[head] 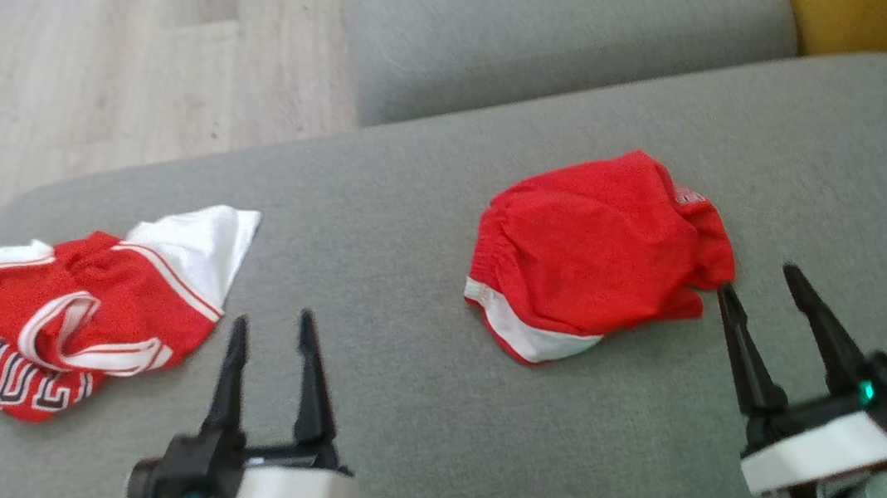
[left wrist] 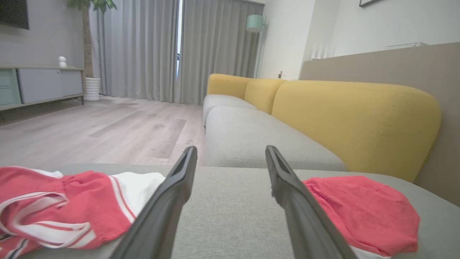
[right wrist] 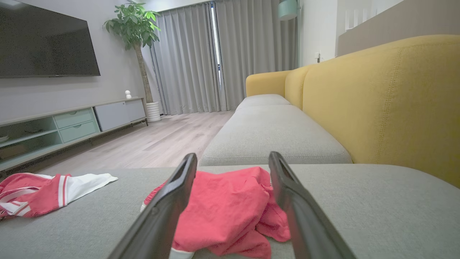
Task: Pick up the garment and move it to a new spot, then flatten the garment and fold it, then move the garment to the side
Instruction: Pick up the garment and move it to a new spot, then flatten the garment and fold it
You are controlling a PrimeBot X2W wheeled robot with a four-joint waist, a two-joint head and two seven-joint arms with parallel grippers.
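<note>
A: Red-and-white jersey [head: 92, 318] crumpled at the left end of the grey sofa seat [head: 375, 232], dark lettering along its near edge.

B: Red shorts [head: 595, 257] bunched well apart to the right, white stripe at the near hem.

A: Left end effector [head: 270, 327] released, empty, low over the seat just beside the jersey's right edge.

B: Right end effector [head: 756, 284] likewise spread wide, empty, fingertips near the shorts' right corner.
</note>
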